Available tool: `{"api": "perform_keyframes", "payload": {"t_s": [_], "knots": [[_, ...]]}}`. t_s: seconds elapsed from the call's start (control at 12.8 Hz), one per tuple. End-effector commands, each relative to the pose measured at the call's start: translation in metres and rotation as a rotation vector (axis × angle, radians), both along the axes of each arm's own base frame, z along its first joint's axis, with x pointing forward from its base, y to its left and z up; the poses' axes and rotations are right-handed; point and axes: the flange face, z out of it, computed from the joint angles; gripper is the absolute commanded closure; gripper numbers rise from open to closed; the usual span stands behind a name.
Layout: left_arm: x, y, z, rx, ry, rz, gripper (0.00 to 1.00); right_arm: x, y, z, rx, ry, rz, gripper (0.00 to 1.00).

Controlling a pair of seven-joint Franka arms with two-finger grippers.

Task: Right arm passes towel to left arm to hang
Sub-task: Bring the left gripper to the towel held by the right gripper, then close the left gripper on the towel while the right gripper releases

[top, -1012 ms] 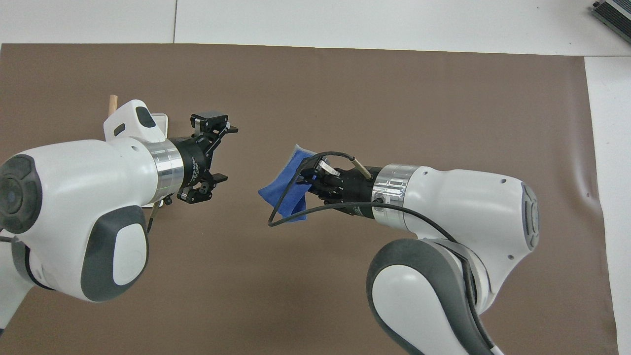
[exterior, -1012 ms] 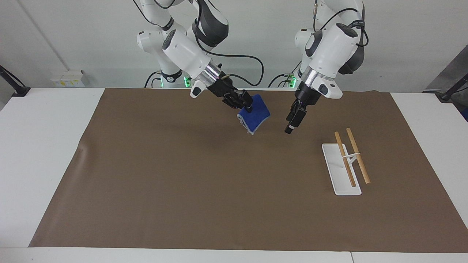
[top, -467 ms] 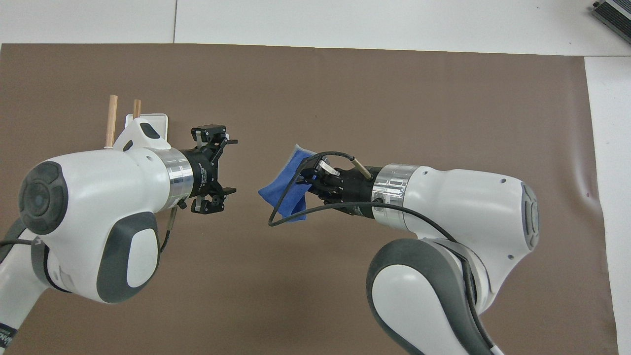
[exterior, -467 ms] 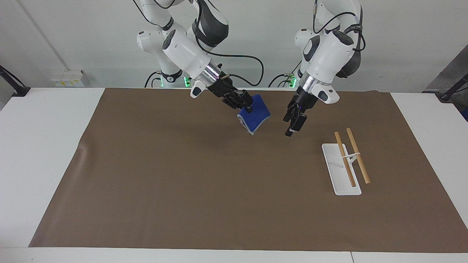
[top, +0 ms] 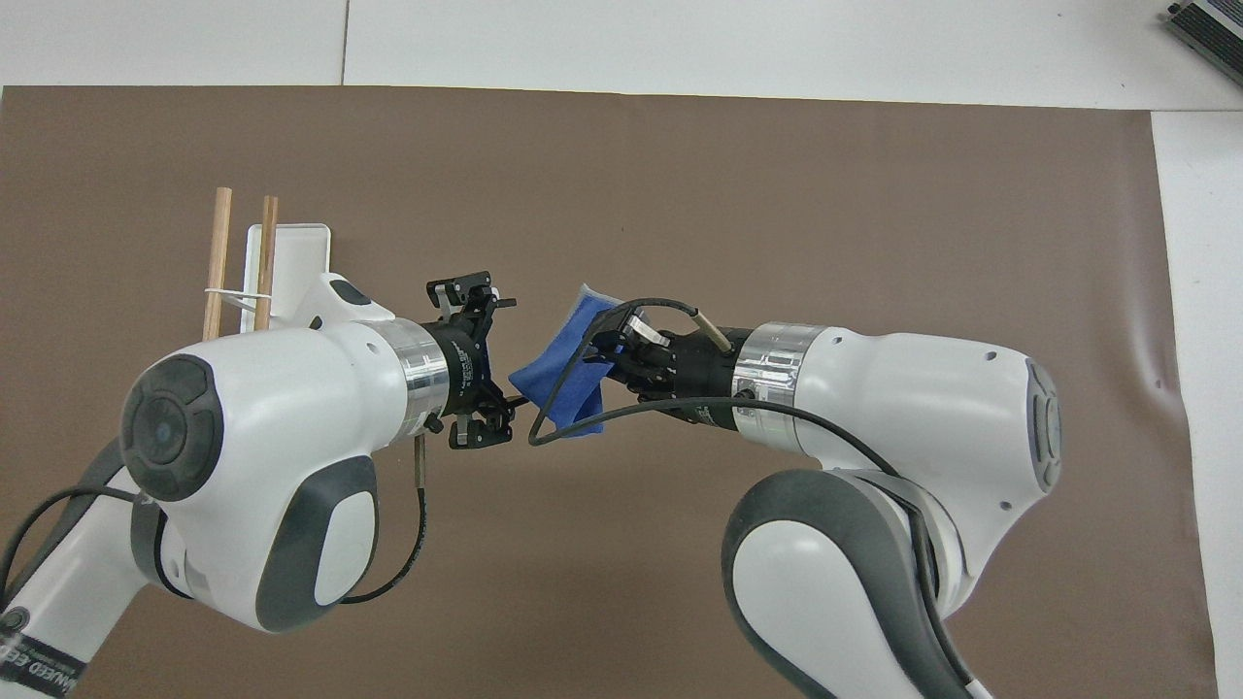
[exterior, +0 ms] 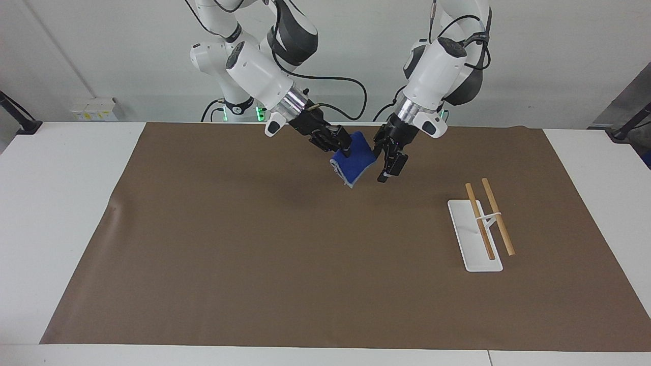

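Facing view: right gripper (exterior: 344,148) pinches the soft folded blue towel (exterior: 356,161), left gripper (exterior: 387,161) spread wide beside it

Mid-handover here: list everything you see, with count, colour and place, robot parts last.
towel: one, royal blue with pale edge, held up over the brown mat
brown mat: one, covers most of the white table
rack: one, white base with two wooden rods, on the mat toward the left arm's end
right end effector: one, black, shut on the towel, over the mat
left end effector: one, black, open, beside the towel's free edge, over the mat
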Motion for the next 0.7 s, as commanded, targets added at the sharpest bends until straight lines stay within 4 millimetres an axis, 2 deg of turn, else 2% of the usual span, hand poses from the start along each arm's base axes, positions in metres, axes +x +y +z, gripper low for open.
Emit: {"api": "perform_keyframes", "payload": {"t_s": [0.0, 0.31, 0.39, 0.47, 0.62], "knots": [[-0.005, -0.001, 0.000, -0.021, 0.000, 0.022, 0.00, 0.003, 0.004, 0.001, 0.020, 0.003, -0.009, 1.00], [0.007, 0.001, 0.006, -0.049, -0.066, 0.051, 0.00, 0.003, 0.003, 0.001, 0.019, 0.003, -0.011, 1.00], [0.008, 0.001, 0.007, -0.054, -0.077, 0.053, 0.04, 0.003, 0.003, 0.002, 0.020, 0.001, -0.011, 1.00], [0.007, 0.000, 0.006, -0.052, -0.078, 0.046, 0.09, 0.003, 0.003, 0.003, 0.021, 0.001, -0.011, 1.00], [0.006, -0.002, 0.005, -0.045, -0.083, 0.028, 0.33, 0.003, 0.003, 0.003, 0.021, 0.001, -0.011, 1.00]]}}
